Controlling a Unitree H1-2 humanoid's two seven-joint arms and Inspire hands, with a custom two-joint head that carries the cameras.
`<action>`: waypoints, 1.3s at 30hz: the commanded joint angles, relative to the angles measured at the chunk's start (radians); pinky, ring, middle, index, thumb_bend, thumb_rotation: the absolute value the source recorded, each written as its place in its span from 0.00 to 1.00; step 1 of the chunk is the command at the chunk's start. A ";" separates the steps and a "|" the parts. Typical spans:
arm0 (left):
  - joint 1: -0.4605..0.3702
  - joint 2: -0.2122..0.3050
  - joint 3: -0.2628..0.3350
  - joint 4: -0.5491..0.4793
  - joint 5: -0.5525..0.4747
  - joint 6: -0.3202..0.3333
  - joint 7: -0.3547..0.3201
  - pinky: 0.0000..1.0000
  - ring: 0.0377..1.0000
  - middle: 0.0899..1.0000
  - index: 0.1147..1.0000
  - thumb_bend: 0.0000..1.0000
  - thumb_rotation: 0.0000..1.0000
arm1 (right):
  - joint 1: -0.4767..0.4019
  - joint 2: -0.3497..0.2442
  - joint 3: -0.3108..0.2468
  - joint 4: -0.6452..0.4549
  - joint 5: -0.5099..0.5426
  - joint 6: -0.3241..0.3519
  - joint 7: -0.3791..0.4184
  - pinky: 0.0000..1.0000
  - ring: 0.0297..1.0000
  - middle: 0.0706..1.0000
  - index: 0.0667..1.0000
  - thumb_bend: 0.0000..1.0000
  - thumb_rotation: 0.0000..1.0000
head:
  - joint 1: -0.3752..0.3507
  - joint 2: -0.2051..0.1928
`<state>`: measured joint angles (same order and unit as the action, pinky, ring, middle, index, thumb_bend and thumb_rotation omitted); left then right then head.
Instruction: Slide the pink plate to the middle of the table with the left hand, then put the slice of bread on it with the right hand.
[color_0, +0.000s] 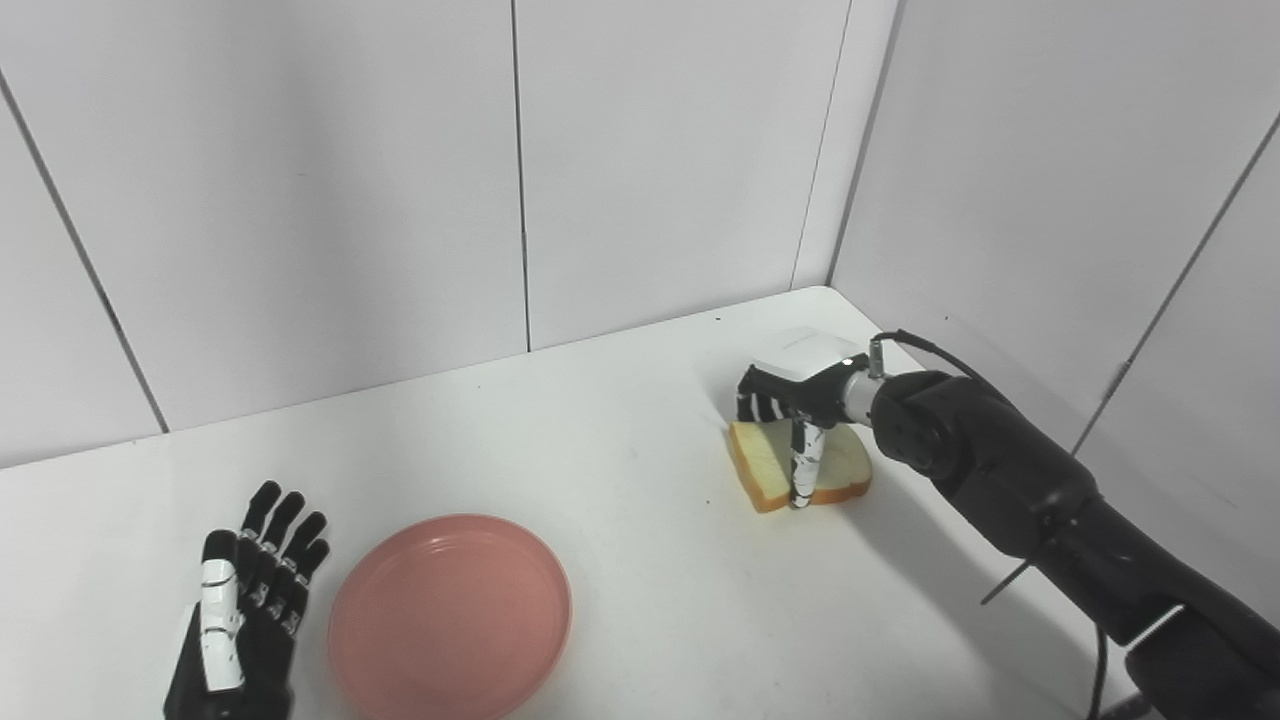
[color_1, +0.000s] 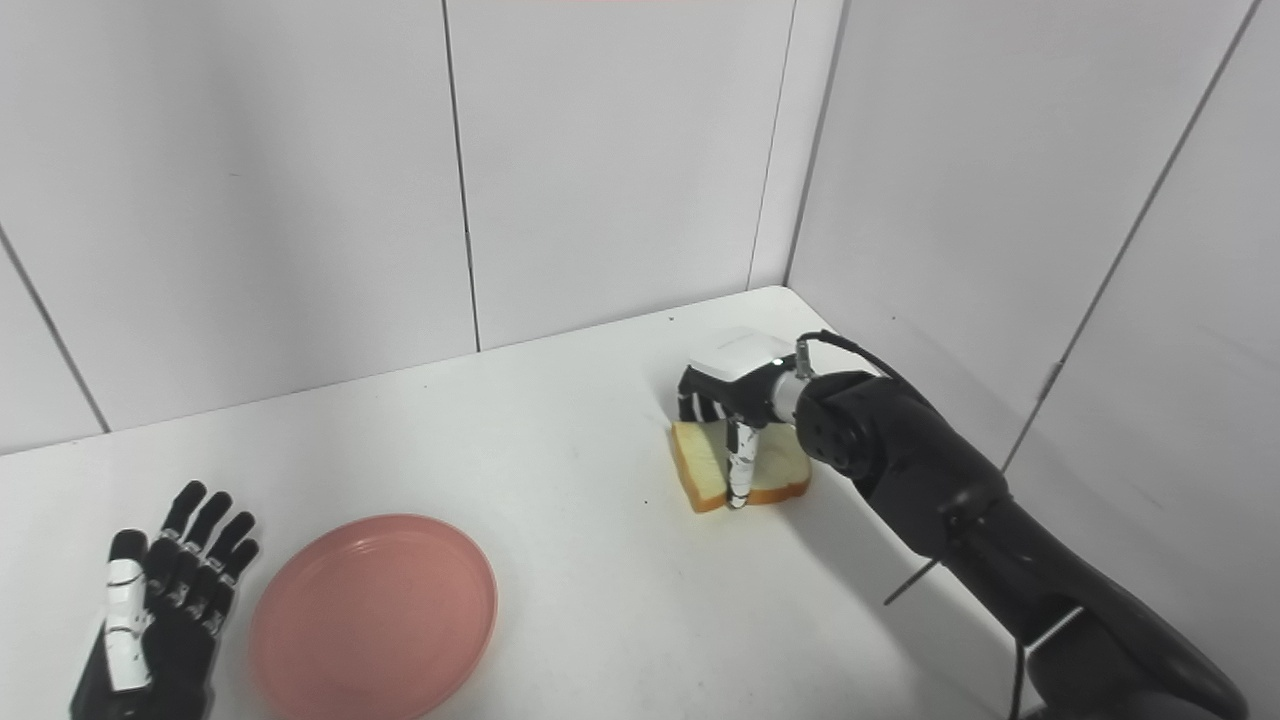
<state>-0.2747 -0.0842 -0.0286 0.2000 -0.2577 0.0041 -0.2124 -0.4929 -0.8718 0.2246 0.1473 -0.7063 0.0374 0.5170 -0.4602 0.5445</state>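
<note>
Pink plate (color_0: 450, 615): seen at the near left of the tabletop (color_0: 620, 480), just right of the left robot hand (color_0: 245, 620); it appears short of the table's middle, though that is only judged by eye.
Left robot hand: held beside the plate, fingers spread and extended, nothing held; a small gap to the plate's rim is seen.
Slice of bread (color_0: 790, 465): found at the far right, near the corner of the walls, lying flat on the tabletop.
Right robot hand (color_0: 795, 400): lowered over the bread from above, fingers curled down at the far edge and the thumb down across the near crust (a grip is suggested, but whether it is firm cannot be told).
Key relation: the plate lies to the near left of the bread, well apart, so the carry is expected leftward and toward the robot.
Nearer hand: the right for the bread, the left for the plate.
</note>
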 joint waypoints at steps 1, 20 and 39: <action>-0.023 -0.007 -0.002 -0.020 -0.002 -0.018 -0.004 0.95 0.93 0.96 0.92 0.65 0.97 | -0.051 -0.025 -0.034 -0.052 0.017 0.038 0.021 0.30 0.35 0.41 0.48 0.52 0.00 | 0.004 0.000; -0.011 -0.035 -0.029 -0.055 0.054 0.015 0.045 0.95 0.92 0.93 0.91 0.66 0.98 | -0.123 0.028 -0.074 -0.303 0.097 0.093 0.129 0.42 0.47 0.45 0.46 0.53 0.00 | 0.078 0.014; -0.011 -0.067 -0.038 -0.080 0.068 0.028 0.080 0.92 0.90 0.92 0.90 0.67 0.95 | -0.200 0.283 -0.001 -0.409 0.190 0.084 0.152 0.34 0.38 0.46 0.49 0.51 0.00 | 0.249 0.050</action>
<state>-0.2605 -0.1306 -0.0644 0.1568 -0.1903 0.0454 -0.1351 -0.6426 -0.5899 0.2332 -0.2277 -0.5352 0.1465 0.6944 -0.2316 0.5921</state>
